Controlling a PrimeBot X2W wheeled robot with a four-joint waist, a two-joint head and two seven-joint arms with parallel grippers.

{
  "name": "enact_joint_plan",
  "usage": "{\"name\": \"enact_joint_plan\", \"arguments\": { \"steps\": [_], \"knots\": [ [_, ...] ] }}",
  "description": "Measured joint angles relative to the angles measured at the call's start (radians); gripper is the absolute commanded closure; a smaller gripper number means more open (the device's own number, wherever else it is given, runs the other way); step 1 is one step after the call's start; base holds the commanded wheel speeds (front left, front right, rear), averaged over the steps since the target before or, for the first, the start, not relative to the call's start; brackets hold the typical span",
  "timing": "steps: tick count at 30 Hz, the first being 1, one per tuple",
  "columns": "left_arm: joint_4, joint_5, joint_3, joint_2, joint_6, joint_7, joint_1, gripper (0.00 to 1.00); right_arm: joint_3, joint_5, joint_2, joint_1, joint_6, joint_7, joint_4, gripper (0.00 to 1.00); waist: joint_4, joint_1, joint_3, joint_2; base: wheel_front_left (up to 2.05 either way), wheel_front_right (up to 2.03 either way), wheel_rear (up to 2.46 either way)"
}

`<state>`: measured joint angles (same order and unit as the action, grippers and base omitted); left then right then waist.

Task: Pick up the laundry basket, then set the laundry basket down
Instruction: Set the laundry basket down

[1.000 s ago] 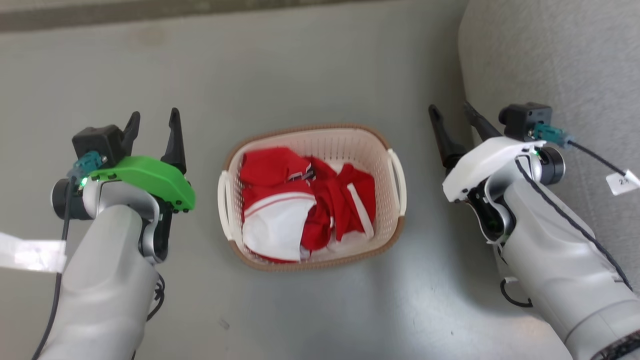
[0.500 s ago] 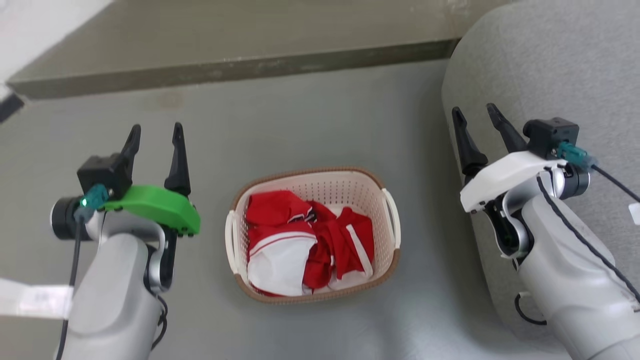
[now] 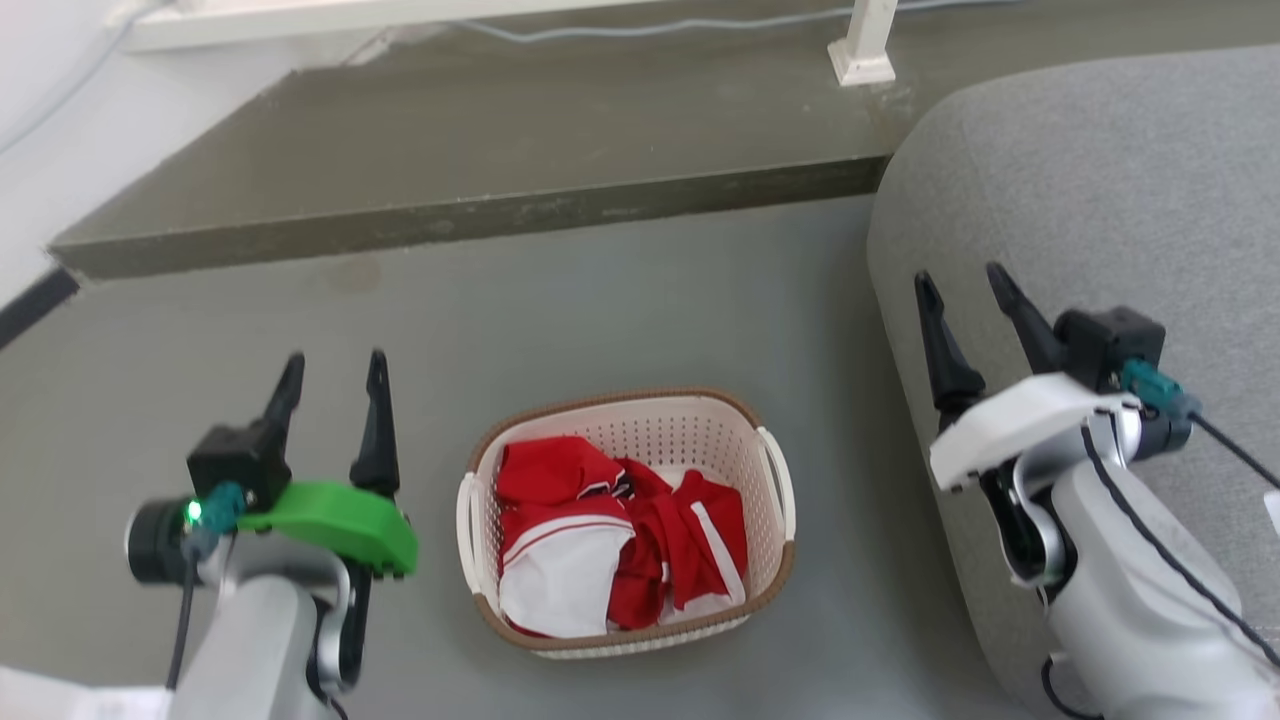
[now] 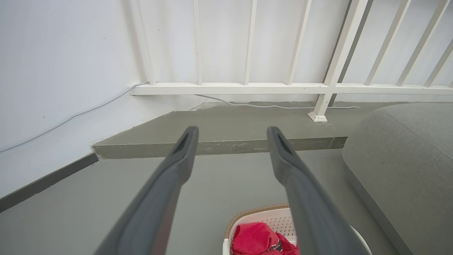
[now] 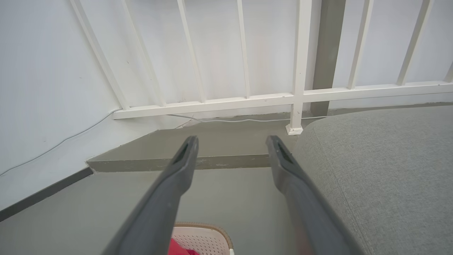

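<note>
The cream-white perforated plastic oval laundry basket with a brown rim (image 3: 620, 402) sat on the grey floor (image 3: 600, 300) at lower centre of the head view, with red-and-white clothes (image 3: 610, 530) inside. The left gripper (image 3: 335, 360) at lower left had its fingers spread and empty. The right gripper (image 3: 957, 277), at right against the grey fabric cushion (image 3: 1080, 200), was likewise spread and empty (both clear of the basket).
</note>
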<state>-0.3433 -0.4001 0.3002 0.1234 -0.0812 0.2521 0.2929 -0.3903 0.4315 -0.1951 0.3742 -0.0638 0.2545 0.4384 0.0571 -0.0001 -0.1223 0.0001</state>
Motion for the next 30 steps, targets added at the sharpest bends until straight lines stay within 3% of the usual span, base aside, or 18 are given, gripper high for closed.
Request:
{"name": "enact_joint_plan", "arguments": {
  "steps": [11, 30],
  "knots": [
    [0.053, 0.001, 0.001, -0.002, -0.007, 0.0, -0.152, 0.0, 0.026, -0.03, -0.001, -0.138, -0.018, 0.0, -0.095, 0.0, 0.002, 0.0, 0.066, 0.0, 0.0, 0.0, 0.0],
    [0.118, 0.008, -0.005, -0.003, -0.017, 0.0, -0.244, 0.0, 0.061, -0.062, 0.005, -0.286, -0.036, 0.0, -0.186, 0.0, -0.003, 0.0, 0.082, 0.0, 0.0, 0.0, 0.0]
  ]
}}
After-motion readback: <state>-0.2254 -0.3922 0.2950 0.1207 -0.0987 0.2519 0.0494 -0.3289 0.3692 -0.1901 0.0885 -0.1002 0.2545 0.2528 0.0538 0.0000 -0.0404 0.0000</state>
